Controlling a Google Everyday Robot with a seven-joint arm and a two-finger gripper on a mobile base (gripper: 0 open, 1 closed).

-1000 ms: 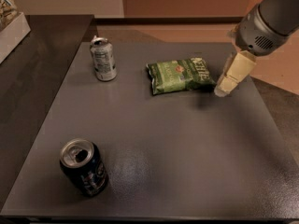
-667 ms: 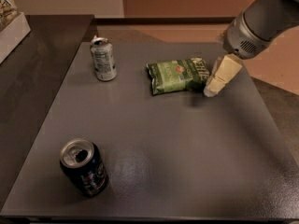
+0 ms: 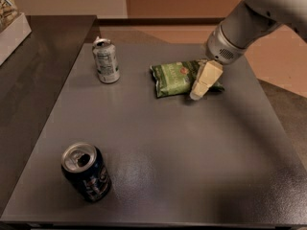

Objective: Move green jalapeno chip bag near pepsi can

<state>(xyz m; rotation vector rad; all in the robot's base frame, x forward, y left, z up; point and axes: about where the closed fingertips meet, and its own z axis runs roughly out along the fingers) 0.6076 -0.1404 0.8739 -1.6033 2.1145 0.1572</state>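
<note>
The gripper sits over the right end of the green jalapeno chip bag, which lies flat on the far part of the grey tabletop. A silver-white can stands to the bag's left. The pepsi can stands well apart, near the front left corner.

Arm: we see one pale grey, smooth-shelled robot arm entering at the top right corner of the camera view and sloping down to the left.
Arm extent: only its lower part is in view; the rest is cut off by the top and right edges.
Wrist: we note a silver-grey cylindrical wrist section at the arm's lower end, with a patch of small perforations near its rim.
Gripper: a cream-coloured, wedge-shaped plastic gripper is mounted under the wrist section.
Gripper position: right of centre, in the upper half of the view, below and left of the wrist section.
Gripper pose: tilted, with the wide end up at the wrist section and the narrow tip pointing down and left.
</note>
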